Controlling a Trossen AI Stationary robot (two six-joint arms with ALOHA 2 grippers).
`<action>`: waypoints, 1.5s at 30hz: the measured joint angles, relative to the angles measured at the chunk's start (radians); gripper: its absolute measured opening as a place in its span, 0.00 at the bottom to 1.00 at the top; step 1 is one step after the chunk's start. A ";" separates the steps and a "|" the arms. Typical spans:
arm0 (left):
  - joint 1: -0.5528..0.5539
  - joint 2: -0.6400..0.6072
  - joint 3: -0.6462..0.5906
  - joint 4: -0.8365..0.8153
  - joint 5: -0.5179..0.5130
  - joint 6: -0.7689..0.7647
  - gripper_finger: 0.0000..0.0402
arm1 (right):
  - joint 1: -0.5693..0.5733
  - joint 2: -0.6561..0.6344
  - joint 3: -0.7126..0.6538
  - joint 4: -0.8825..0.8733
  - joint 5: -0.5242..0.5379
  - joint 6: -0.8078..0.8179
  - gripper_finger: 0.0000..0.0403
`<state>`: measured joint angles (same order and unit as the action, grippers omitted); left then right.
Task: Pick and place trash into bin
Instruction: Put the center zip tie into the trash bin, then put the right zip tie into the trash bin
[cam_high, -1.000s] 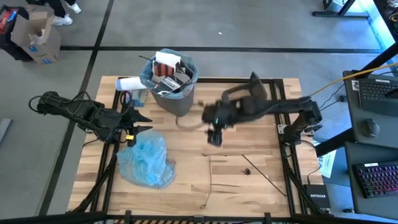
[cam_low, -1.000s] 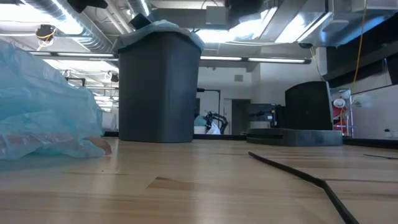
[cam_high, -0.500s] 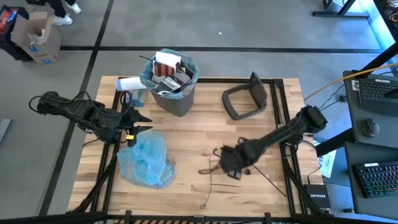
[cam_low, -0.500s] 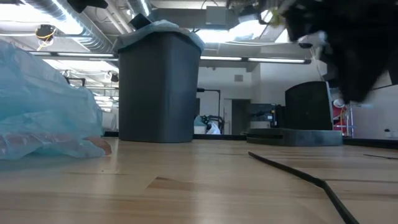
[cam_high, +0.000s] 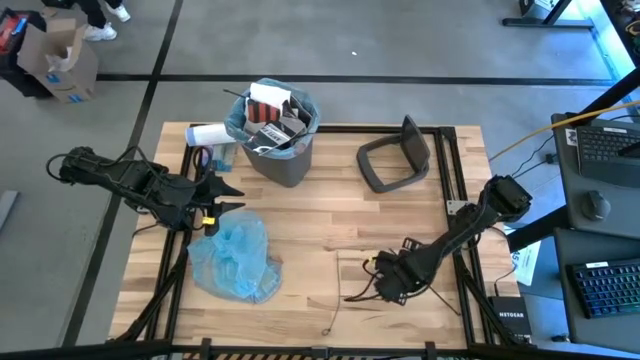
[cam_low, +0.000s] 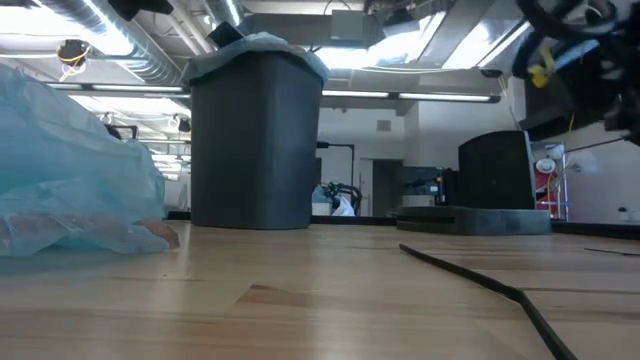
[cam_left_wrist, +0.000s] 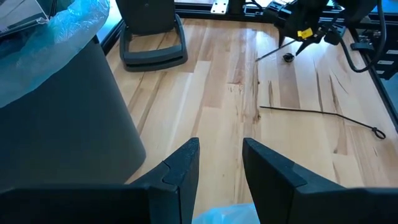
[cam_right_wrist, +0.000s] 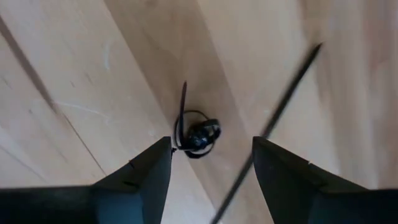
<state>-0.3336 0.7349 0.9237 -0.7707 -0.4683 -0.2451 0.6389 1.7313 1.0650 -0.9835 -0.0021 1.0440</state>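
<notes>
The right tool (cam_high: 386, 283) hangs spread over a small black looped tie (cam_right_wrist: 198, 135) and a thin dark stick (cam_right_wrist: 268, 127) on the pale planked worktop (cam_high: 310, 225). The tapered grey bin (cam_high: 274, 130) — blue-lined, stuffed with paper — stands at the far edge. The left tool (cam_left_wrist: 219, 163), parted and empty, waits beside a crinkled blue bag (cam_high: 236, 260).

Under the right gripper (cam_right_wrist: 208, 171) you have a butcher-block table (cam_high: 300, 225) — pale wood strips, smooth, with a faint satin sheen. Between its matt black plastic fingers (cam_right_wrist: 134, 180) lies a small glossy black loop of cord (cam_right_wrist: 198, 135), a thin matt dark stick (cam_right_wrist: 270, 124) just beside it. Ahead of the left gripper (cam_left_wrist: 217, 165) your bin (cam_left_wrist: 59, 130) is matt dark grey plastic, lined with crinkly, shiny light blue film; its grey lid (cam_left_wrist: 151, 37) looks equally dull. Just beside that claw, a loose blue bag (cam_high: 235, 260) — thin, wrinkled, translucent plastic.
</notes>
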 joint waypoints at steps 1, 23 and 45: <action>0.000 0.000 0.000 -0.002 0.000 0.000 0.29 | 0.005 0.000 -0.017 0.024 -0.004 0.011 0.53; 0.000 0.000 0.000 -0.003 0.000 0.016 0.29 | -0.017 0.002 -0.038 0.188 -0.054 0.001 0.04; 0.000 0.001 0.000 0.030 0.000 -0.002 0.29 | -0.536 -0.020 0.559 0.664 0.153 -1.039 0.00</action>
<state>-0.3336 0.7357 0.9234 -0.7406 -0.4683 -0.2470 0.1027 1.7111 1.6242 -0.3193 0.1505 0.0050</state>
